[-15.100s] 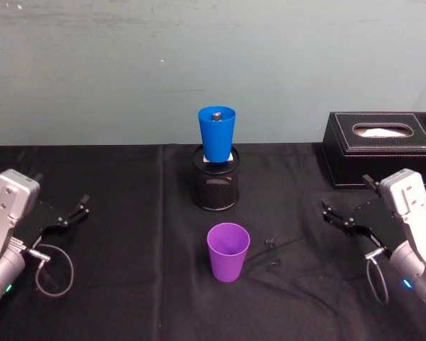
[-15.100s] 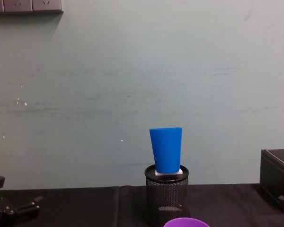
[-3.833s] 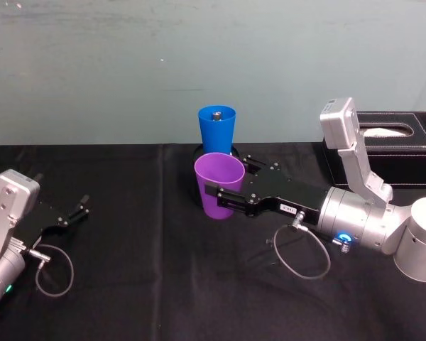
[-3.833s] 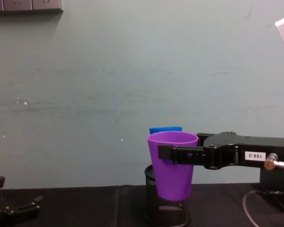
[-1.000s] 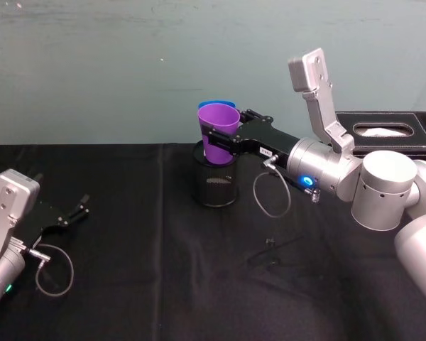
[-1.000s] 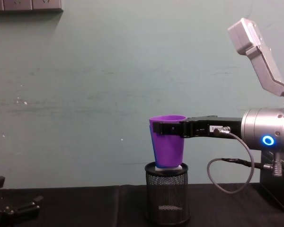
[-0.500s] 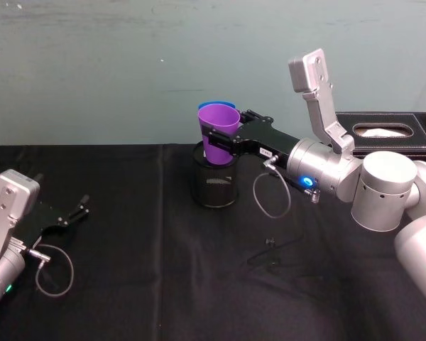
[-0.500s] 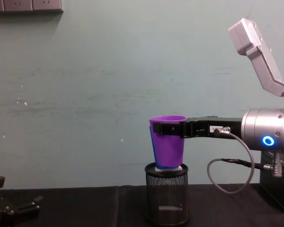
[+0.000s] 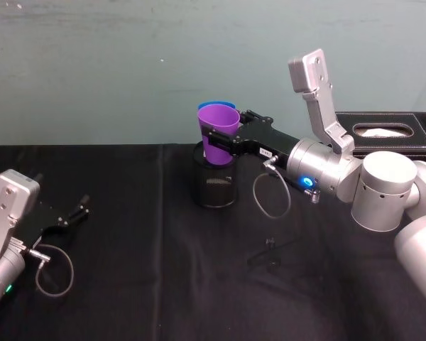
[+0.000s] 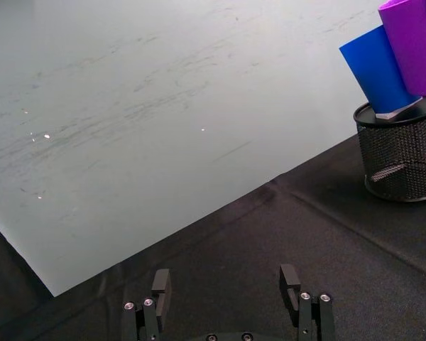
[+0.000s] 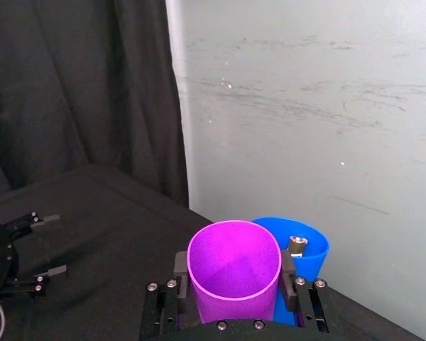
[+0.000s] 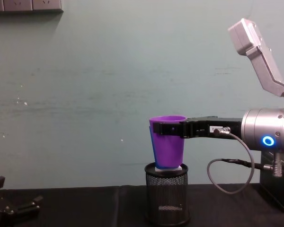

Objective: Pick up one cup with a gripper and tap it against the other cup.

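Chest view — purple cup (image 12: 169, 147), right claw (image 12: 162, 128)

Scuffed pale-green wall (image 12: 85, 71); white sockets (image 12: 26, 4) on it; black-draped table (image 9: 128, 277).

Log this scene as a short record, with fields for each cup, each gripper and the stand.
purple cup: upright, off the table, just in front of the blue cup
blue cup: upright on the mesh pen holder
cup contact: looks touching, not certain
right gripper: fingers shut on purple cup
left gripper: open, parked low at robot's left
mesh pen holder: on the black table
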Controlling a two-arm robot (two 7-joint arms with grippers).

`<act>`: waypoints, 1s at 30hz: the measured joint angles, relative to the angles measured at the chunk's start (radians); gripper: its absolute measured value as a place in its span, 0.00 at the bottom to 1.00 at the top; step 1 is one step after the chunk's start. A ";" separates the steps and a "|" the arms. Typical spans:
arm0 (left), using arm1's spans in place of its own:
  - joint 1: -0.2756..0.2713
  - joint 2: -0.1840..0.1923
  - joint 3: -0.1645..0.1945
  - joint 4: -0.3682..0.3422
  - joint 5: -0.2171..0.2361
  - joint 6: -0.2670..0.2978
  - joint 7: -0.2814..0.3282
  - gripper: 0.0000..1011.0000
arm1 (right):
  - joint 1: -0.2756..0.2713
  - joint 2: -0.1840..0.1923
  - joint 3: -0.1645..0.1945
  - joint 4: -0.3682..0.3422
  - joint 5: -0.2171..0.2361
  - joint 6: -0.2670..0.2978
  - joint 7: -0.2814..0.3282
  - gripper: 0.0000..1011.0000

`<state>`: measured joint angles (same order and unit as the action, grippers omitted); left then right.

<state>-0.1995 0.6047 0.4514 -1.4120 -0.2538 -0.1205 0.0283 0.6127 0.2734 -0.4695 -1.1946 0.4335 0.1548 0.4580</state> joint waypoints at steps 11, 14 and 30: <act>0.000 0.000 0.000 0.000 0.000 0.000 0.000 0.99 | 0.000 0.000 0.000 0.000 0.000 0.000 0.000 0.73; 0.000 0.000 0.000 0.000 0.000 0.000 0.000 0.99 | 0.000 0.000 0.000 0.000 0.000 0.000 0.000 0.73; 0.000 0.000 0.000 0.000 0.000 0.000 0.000 0.99 | 0.000 0.000 0.000 0.000 0.000 0.000 0.000 0.73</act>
<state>-0.1995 0.6047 0.4513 -1.4120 -0.2539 -0.1205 0.0283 0.6127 0.2734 -0.4698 -1.1946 0.4336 0.1547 0.4580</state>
